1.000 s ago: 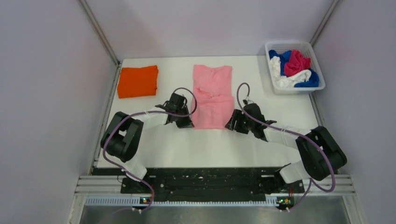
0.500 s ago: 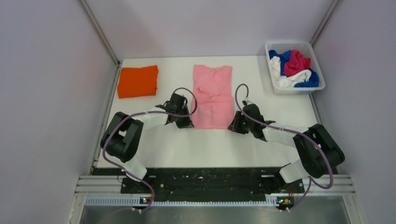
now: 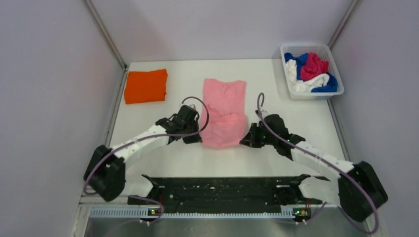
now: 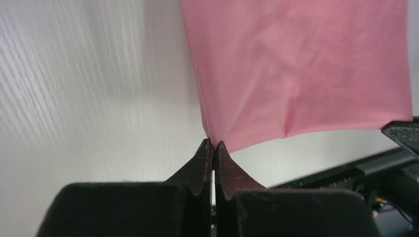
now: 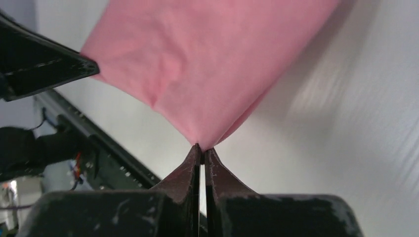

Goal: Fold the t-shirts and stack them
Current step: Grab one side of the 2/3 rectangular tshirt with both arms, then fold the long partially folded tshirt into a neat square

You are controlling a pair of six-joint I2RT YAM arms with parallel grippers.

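Two corners: near ones of pink tee point(image 3: 225, 98), raised; tee lies centre.
Left gripper point(image 4: 213, 144): clamped tight on near-left corner.
Right gripper point(image 5: 201, 148): clamped tight on near-right corner.
Orange tee point(image 3: 145, 85): folded, far left.

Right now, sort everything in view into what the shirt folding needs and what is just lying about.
Job:
pink t-shirt, near corners pinched
orange t-shirt, folded
blue, white and magenta t-shirts in the basket

Lying about:
basket itself
black base rail
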